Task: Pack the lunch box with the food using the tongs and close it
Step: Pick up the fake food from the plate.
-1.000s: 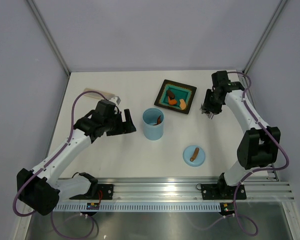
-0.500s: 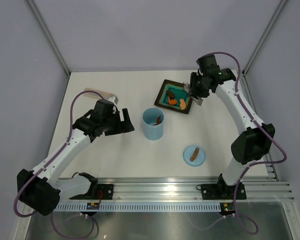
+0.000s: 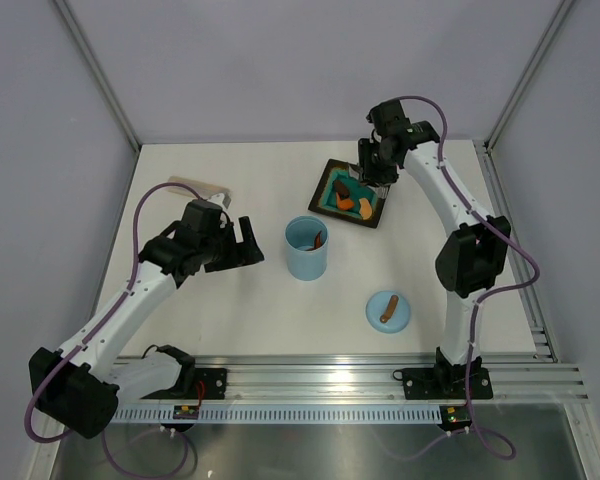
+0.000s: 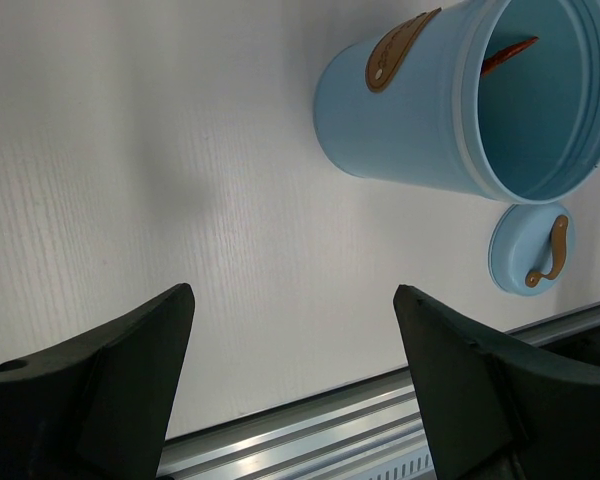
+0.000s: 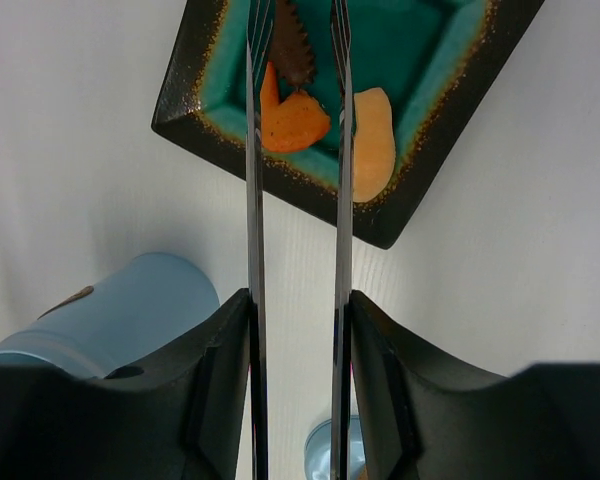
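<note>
The light blue lunch box (image 3: 306, 248) (image 4: 450, 100) (image 5: 110, 310) stands upright and uncovered mid-table, with one piece of food (image 3: 318, 239) (image 4: 508, 55) inside it. Its round lid (image 3: 388, 309) (image 4: 532, 250) lies flat to the near right. More food (image 3: 355, 203), orange (image 5: 295, 120) and brown (image 5: 292, 50) pieces, lies on the square teal plate (image 3: 328, 178) (image 5: 180, 110). My right gripper (image 3: 378, 172) (image 5: 298, 300) is shut on the tongs (image 5: 255, 200), whose two arms reach over the plate on either side of the brown and orange pieces. My left gripper (image 3: 248, 243) (image 4: 292, 300) hangs open and empty left of the lunch box.
A pale flat object (image 3: 195, 186) lies at the back left behind the left arm. The metal rail (image 3: 360, 365) (image 4: 330, 420) runs along the near table edge. Grey walls close in the table on three sides.
My right arm has swung left from beside the plate, carrying the tongs to above the food on it. The left arm has drifted slightly left, still open.
</note>
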Robot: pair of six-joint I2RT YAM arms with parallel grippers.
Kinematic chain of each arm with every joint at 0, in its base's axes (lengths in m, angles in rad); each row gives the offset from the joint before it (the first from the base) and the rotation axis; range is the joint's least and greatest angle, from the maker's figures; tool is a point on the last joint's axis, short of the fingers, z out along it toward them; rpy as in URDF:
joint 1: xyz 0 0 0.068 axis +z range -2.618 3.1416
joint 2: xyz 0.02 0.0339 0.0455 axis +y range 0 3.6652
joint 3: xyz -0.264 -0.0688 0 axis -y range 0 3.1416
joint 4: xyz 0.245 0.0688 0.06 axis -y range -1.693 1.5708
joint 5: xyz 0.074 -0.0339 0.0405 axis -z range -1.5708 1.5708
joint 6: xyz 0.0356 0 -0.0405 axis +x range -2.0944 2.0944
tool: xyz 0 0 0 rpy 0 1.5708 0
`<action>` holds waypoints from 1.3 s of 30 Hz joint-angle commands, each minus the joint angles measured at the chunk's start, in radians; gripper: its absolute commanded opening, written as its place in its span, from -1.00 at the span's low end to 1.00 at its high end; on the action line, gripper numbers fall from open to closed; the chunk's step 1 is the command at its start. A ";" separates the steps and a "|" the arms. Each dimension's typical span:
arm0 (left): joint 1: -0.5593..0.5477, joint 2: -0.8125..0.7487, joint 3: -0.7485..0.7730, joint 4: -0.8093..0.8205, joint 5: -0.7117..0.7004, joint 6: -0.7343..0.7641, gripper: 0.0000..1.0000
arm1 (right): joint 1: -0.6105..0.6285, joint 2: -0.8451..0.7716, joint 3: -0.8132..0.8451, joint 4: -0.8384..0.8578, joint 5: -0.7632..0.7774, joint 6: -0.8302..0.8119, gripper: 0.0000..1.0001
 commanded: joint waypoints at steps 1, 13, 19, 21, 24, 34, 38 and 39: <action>0.007 -0.017 0.023 0.019 -0.016 0.011 0.71 | 0.013 0.050 0.089 -0.017 -0.001 -0.036 -0.03; 0.009 -0.008 0.032 0.011 -0.010 0.017 0.71 | 0.033 0.192 0.211 -0.052 -0.019 -0.074 0.09; 0.009 0.007 0.041 0.014 0.001 0.021 0.70 | 0.046 0.222 0.210 -0.058 -0.014 -0.088 0.13; 0.009 0.012 0.041 0.016 0.004 0.021 0.70 | 0.050 0.231 0.210 -0.061 -0.010 -0.096 0.14; 0.007 0.014 0.041 0.016 0.004 0.022 0.70 | 0.058 0.243 0.211 -0.070 0.001 -0.105 0.14; 0.009 0.009 0.027 0.021 0.004 0.021 0.70 | 0.061 0.297 0.282 -0.093 0.067 -0.094 -0.02; 0.010 0.003 0.026 0.019 -0.001 0.021 0.70 | 0.060 0.294 0.287 -0.096 0.079 -0.082 -0.14; 0.010 0.003 0.024 0.019 -0.001 0.022 0.70 | 0.061 0.285 0.285 -0.095 0.081 -0.079 -0.16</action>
